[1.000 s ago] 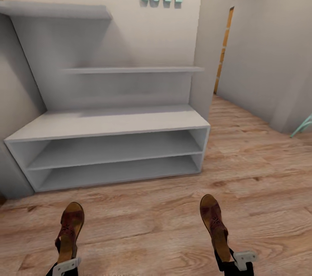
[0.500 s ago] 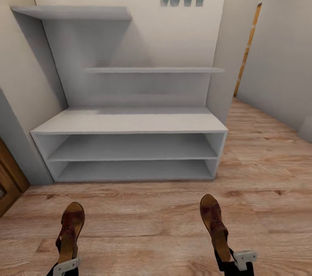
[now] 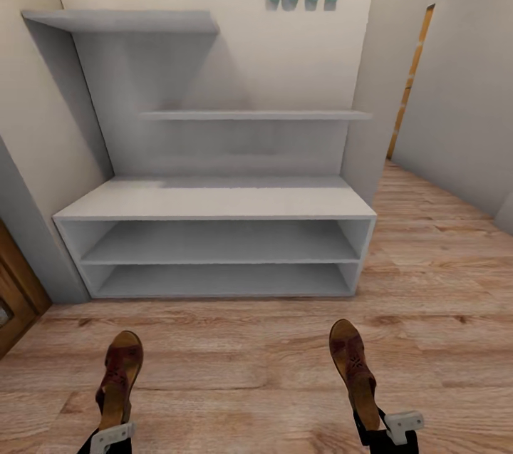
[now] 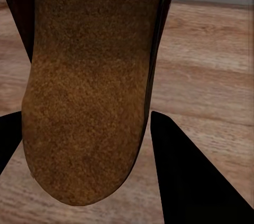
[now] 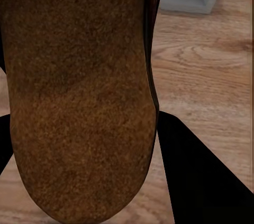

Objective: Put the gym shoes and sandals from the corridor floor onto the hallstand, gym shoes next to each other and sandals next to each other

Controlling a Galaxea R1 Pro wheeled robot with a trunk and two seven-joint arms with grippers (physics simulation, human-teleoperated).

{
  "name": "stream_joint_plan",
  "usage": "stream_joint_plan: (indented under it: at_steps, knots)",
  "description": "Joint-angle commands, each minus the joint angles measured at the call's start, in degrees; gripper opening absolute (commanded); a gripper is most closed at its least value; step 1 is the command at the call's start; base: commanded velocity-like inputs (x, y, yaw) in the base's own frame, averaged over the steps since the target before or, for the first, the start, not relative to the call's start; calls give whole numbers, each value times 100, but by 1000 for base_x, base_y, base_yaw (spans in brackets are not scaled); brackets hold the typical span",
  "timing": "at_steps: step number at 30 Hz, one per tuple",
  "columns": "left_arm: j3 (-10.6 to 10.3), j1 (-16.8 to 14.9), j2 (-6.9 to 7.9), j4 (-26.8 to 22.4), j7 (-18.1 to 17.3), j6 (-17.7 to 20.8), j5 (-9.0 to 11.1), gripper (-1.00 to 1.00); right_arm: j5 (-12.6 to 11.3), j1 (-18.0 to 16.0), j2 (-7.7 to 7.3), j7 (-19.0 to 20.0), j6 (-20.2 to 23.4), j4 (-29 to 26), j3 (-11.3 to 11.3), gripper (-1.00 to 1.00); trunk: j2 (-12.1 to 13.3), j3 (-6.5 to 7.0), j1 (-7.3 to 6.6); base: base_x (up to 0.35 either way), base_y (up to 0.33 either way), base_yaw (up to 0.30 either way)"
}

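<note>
Grippers L (image 3: 107, 420) & R (image 3: 370, 420) each pinch a sandal (image 3: 120, 377) (image 3: 354, 367), apparently heel-end, facing hallstand (image 3: 214, 208); wrist cams show tan footbeds (image 4: 87, 92) (image 5: 79, 92).

Two sandals held up before the rack

The left sandal (image 3: 120, 383) and right sandal (image 3: 353, 372), brown with tan footbeds and woven straps, sit heel-first in the left hand (image 3: 107, 440) and right hand (image 3: 385, 432), toes pointing at the rack (image 3: 214, 201). The pale grey rack stands against the wall on the wood-plank floor (image 3: 242, 368), its top, shoe shelves and wall shelves bare.
</note>
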Motion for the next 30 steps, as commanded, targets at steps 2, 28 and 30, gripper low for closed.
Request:
stream_joint_plan:
  at_steps: [2,28,30]
  knots:
    - [-1,-15,5,5,4,1,-15,-100,4,-3,4,47,-12,1,-41,-100,-2,-5,-1,0,0,0]
    - [-52,-2895,-153,-183,-398,4422,-910,-100,17,-3,-111,69,23,6,-1354,-100,-2,-5,-1,0,0,0]
    - [-79,-3045,-150,-179,-535,4642,-935,-100,14,-3,-136,60,29,6,-1363,-100,-2,-5,-1,0,0,0]
